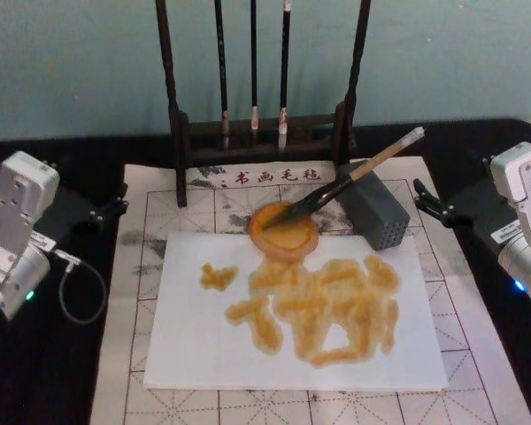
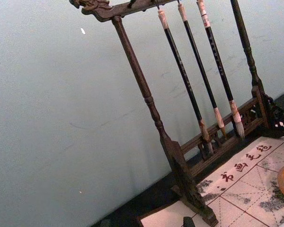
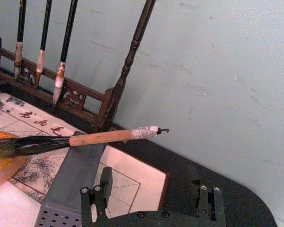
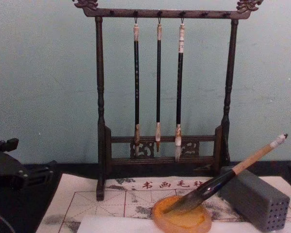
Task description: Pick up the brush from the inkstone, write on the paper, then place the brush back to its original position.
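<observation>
head view: brush bristles rest in inkstone, handle leaning on grey block. right gripper spread, empty; left gripper parked at table's left, open.

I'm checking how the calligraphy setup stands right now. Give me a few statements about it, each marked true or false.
1. The brush has its tip in the inkstone. True.
2. The brush's handle leans on the grey block. True.
3. The paper is blank. False: amber strokes cover much of it.
4. Four thin brushes hang on the rack. False: three thin brushes hang there.
5. The right gripper holds the brush. False: it is open and apart from the brush.
</observation>
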Robot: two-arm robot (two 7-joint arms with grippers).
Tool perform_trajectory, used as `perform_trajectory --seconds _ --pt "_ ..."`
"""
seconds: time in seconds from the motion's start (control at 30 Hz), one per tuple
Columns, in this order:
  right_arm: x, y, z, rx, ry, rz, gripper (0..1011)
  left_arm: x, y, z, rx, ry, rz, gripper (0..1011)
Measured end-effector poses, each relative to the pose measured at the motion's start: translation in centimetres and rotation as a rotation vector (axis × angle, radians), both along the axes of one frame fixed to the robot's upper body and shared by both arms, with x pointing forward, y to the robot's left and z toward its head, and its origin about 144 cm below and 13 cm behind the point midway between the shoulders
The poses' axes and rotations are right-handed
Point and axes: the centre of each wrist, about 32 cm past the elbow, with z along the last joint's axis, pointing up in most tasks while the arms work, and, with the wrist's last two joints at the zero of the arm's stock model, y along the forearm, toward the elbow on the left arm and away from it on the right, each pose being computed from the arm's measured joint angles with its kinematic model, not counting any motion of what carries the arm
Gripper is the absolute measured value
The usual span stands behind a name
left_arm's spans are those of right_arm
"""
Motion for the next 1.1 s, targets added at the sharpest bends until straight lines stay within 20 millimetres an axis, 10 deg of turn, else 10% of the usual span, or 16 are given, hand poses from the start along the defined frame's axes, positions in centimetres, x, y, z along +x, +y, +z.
perform_trajectory --seconds 1.1 --pt "0.0 0.0 0.0 0.0 0.0 0.0 1003 0.0 0.0 0.0 0.0 0.0 0.0 1001"
